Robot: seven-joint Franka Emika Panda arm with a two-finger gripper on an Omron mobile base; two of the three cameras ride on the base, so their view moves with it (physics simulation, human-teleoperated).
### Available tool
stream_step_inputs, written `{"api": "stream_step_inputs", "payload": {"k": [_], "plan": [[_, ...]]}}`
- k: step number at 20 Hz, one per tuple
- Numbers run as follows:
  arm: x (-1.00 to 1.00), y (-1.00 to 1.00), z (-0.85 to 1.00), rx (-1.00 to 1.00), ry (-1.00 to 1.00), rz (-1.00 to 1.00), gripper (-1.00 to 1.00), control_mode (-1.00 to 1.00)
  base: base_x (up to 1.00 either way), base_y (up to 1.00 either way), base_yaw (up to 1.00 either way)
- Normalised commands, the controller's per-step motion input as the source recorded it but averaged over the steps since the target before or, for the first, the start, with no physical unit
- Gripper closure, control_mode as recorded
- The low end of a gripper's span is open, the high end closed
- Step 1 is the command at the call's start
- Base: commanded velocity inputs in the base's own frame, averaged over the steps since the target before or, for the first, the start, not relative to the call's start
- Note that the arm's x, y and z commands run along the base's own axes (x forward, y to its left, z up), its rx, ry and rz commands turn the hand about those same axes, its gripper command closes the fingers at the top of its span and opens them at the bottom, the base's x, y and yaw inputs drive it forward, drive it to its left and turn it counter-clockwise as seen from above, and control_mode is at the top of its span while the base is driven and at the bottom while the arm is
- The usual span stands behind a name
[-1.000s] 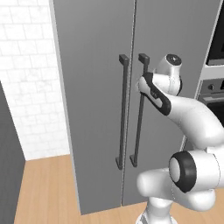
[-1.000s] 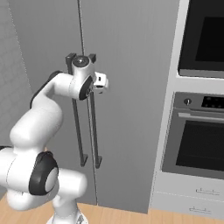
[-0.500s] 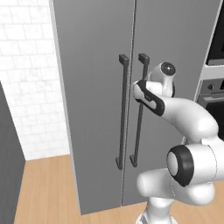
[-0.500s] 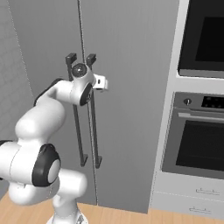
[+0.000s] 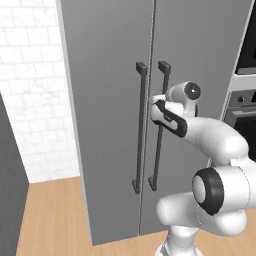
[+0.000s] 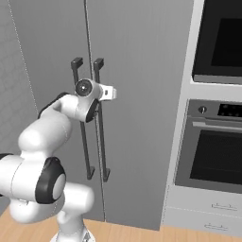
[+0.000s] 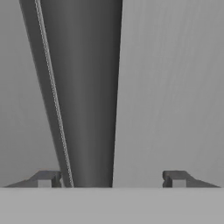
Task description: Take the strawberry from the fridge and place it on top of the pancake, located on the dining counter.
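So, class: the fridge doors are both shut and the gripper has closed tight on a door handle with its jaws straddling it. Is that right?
Not quite. In the hand view the gripper straddles the dark handle with its jaws apart, and the fingertips stand clear of the bar, so it has not closed tight. Both doors of the fridge are shut, as stated.

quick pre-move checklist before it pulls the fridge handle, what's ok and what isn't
1. Fridge doors both shut, so the door has to be opened first: ok.
2. Gripper lined up on a dark bar handle, bar sits between the two fingers, nearer one of them: ok.
3. Fingers closed on the handle: not ok, there is a gap on both sides of the bar.
4. Which handle: in the left base view the hand is at the right door's handle: ok.
5. Space for the door to swing: cannot tell.
6. Strawberry inside: cannot tell, doors are closed.
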Motion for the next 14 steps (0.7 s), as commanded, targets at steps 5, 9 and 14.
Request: {"api": "stream_step_inputs", "payload": {"k": [5,9,14], "plan": [[-0.20,-0.02,0.00,0.01,0.00,-0.05,1.00,-1.00,0.00,0.00,0.00],[-0.77,-0.51,0.00,0.04,0.10,-0.15,1.00,-1.00,0.00,0.00,0.00],[-0.99,-0.97,0.00,0.12,0.20,-0.17,1.00,-1.00,0.00,0.00,0.00]]}}
